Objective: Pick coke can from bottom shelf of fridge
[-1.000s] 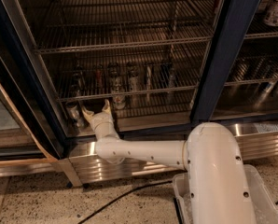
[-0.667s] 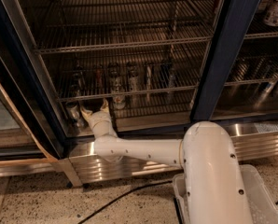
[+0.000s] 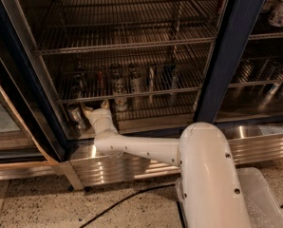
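The big white arm [image 3: 203,175] has slid a little to the left since a moment ago. The gripper [image 3: 95,107] has stayed almost where it was. It is low down inside the fridge [image 3: 231,51], at the front of the bottom shelf [image 3: 155,112]. So the robot seems to be lining itself up, and nothing is picked yet. The gripper's two fingers are apart, and I see nothing held between them. The coke can [image 3: 99,77] looks to be the dark red one just above and behind the gripper, not touching it. A grey can [image 3: 75,116] stands just left of the gripper and a white can [image 3: 120,101] just right of it.
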Robot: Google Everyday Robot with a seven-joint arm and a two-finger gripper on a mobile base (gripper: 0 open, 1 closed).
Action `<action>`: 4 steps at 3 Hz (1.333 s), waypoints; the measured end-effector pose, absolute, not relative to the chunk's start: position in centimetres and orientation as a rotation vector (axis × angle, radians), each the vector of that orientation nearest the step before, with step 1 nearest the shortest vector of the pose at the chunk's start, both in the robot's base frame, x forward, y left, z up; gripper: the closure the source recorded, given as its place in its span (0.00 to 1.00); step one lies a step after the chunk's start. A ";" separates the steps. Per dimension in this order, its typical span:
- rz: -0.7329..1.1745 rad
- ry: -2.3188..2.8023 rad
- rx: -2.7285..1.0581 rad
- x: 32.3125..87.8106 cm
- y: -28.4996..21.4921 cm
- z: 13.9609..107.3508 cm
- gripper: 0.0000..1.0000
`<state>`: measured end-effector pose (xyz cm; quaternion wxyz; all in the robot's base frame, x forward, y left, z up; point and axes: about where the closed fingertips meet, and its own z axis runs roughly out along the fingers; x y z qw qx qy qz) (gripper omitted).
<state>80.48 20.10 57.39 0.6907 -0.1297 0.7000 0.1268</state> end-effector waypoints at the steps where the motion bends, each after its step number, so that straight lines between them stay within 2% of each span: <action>1: 0.283 1.565 -0.290 80.5 20.1 57.4 0.40; 2: 0.283 1.565 -0.290 80.5 20.1 57.4 0.44; 3: 0.281 1.558 -0.281 81.3 20.3 57.5 0.53; 4: 0.255 1.540 -0.265 82.8 20.1 58.0 0.55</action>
